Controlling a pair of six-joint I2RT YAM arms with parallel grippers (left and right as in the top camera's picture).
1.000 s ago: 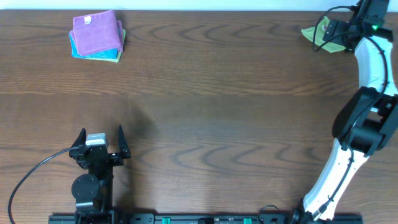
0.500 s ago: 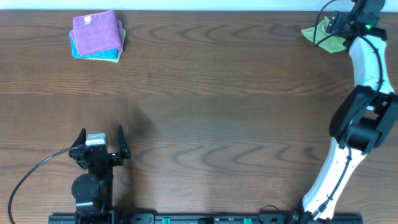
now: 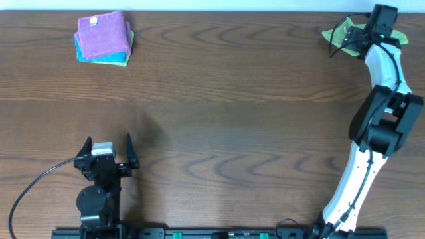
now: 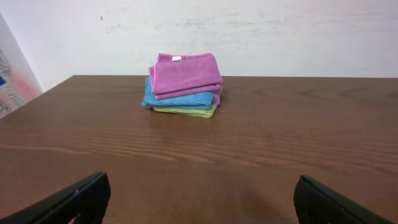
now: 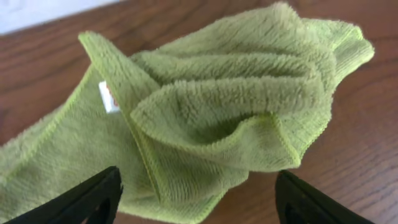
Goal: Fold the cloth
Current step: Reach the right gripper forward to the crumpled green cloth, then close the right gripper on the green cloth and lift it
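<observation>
Lying at the far right corner of the table (image 3: 232,99), the cloth (image 3: 339,34) is a bunched, unfolded heap of lime-green microfibre. The right wrist view shows its pile as short, dense and fuzzy, with a finer stitched hem along each edge. Several soft ridges cross the middle, and one corner stands up in a point. A small white tag (image 5: 109,97) with a red mark is sewn into the hem on the left of that view.

The right gripper (image 5: 199,202) is released. Its two black fingers (image 5: 93,199) stand wide apart at the lower edge of the wrist view, with the near edge of the cloth between them and nothing clamped. Whether the fingertips touch the fabric cannot be told. In the overhead view the right arm (image 3: 384,66), white-shelled with black joints, reaches to the far edge, its end directly over the cloth.

The left gripper (image 3: 108,139) is also released, fingers spread and holding nothing. It sits near the front left of the table, well apart from the cloth.

A stack of folded cloths (image 4: 183,84) sits at the far left: purple on top with a white label, blue beneath, a yellow-green layer at the bottom.

The table is dark brown with a pronounced wood grain and a low sheen. A plain white wall (image 4: 280,31) with faint scuffs stands behind its far edge.
</observation>
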